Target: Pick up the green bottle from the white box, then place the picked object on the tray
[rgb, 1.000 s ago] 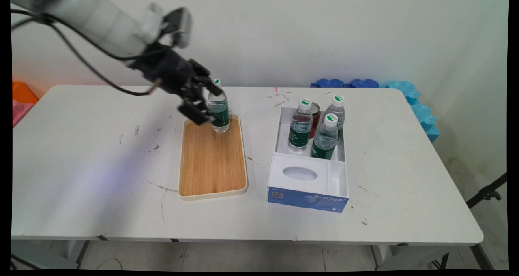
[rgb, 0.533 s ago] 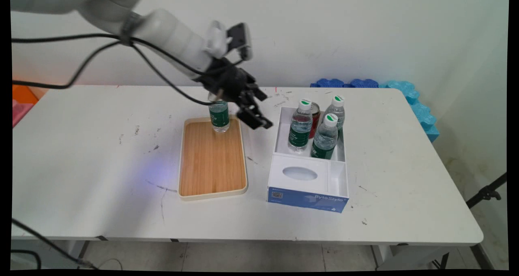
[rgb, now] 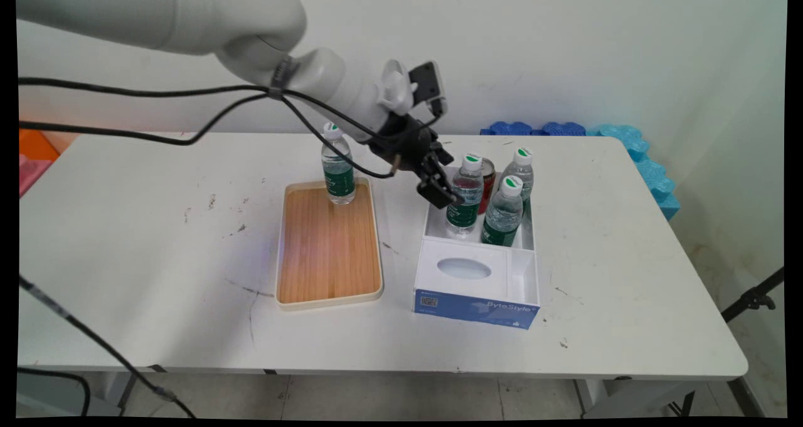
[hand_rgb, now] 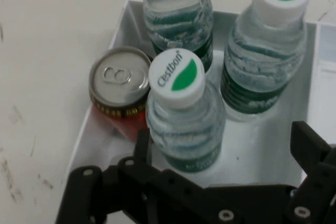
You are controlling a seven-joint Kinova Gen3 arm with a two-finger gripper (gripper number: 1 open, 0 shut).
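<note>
At the table's near edge, a blue-and-white tissue box lettered ByteStyle lies with its oval opening facing up, joined on its far side to an open white tray that holds three water bottles and a red can. To its left lies a wooden tray with a cream rim, and one water bottle stands upright alone at that tray's far end, well apart from my gripper. Above the white tray's left wall, my gripper hangs with its fingers spread apart and nothing between them, just beside the nearest of the three bottles. Seen from my hand, that white-capped bottle marked Cestbon stands directly ahead of the open fingers, one finger on either side of it and neither touching it. The red can with a gold-rimmed silver top stands touching this bottle, against the tray's wall. A second capped bottle stands beyond it on the other side, and a third bottle rises at the far end, its cap cut off by the picture's edge. Behind the white table, blue foam blocks sit against the wall.
</note>
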